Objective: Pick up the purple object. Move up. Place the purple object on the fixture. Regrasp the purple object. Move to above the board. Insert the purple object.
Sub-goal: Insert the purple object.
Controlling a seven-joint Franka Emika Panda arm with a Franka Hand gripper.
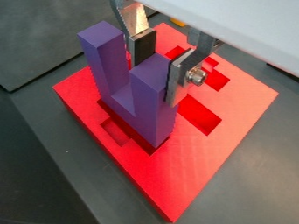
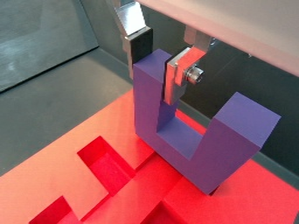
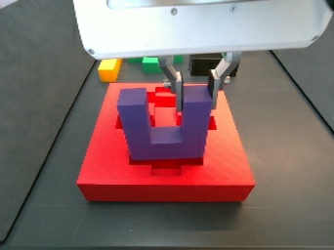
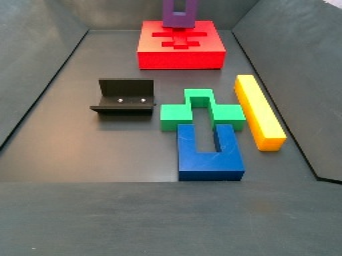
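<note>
The purple object (image 1: pixel 122 83) stands upright on the red board (image 1: pixel 205 171) with its two prongs pointing up and its base down among the cross-shaped recesses. In both wrist views my gripper (image 1: pixel 160 70) (image 2: pixel 158 63) straddles the top of one prong, with its fingers against opposite sides, shut on it. A side view shows the same: the gripper (image 3: pixel 194 88) on the right-hand prong of the purple object (image 3: pixel 163 132), near the front edge of the board (image 3: pixel 163 181). The black fixture (image 4: pixel 123 98) stands empty on the floor, well away from the board (image 4: pixel 181 52).
A green cross-shaped block (image 4: pixel 201 110), a blue block (image 4: pixel 210 155) and a long yellow bar (image 4: pixel 261 110) lie on the dark floor next to the fixture. Sloping grey walls enclose the workspace.
</note>
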